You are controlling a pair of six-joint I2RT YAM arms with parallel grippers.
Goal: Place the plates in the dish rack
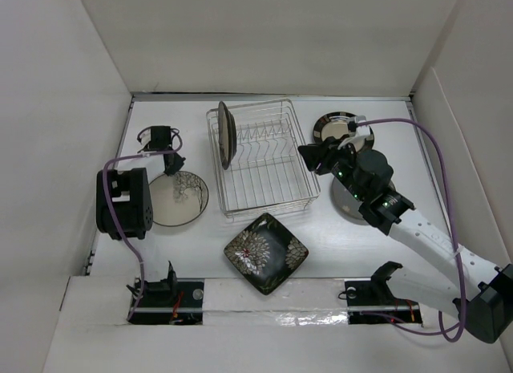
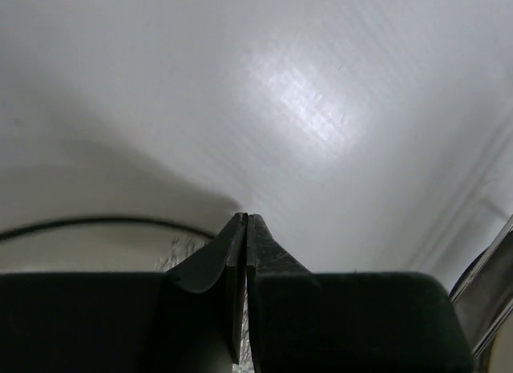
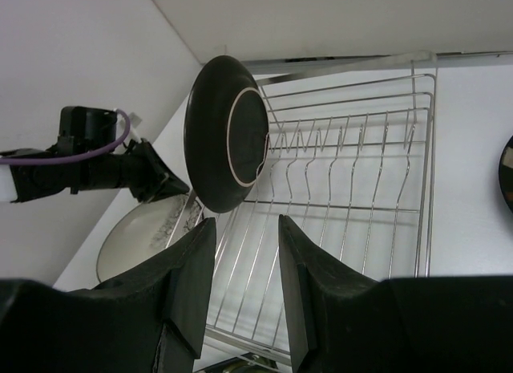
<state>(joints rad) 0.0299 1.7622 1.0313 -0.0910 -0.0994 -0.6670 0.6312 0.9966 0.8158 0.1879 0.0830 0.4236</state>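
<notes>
Right end effector [image 3: 246, 225] released near dish rack [image 1: 268, 208], left end effector [image 2: 245, 217] clenched, perhaps on cream plate [image 1: 180, 203]

We take this for a robotics lab cell. Plain white panels [image 1: 280, 36] box in a white tabletop [image 1: 337, 245], and a purple cable [image 1: 451, 212] trails along the right arm [image 1: 425, 241].

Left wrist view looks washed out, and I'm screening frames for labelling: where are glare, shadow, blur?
Left wrist: glare patch on the table, broad soft shadow at left, fingers dark and soft; right wrist: evenly lit, dish rack sharp.
</notes>
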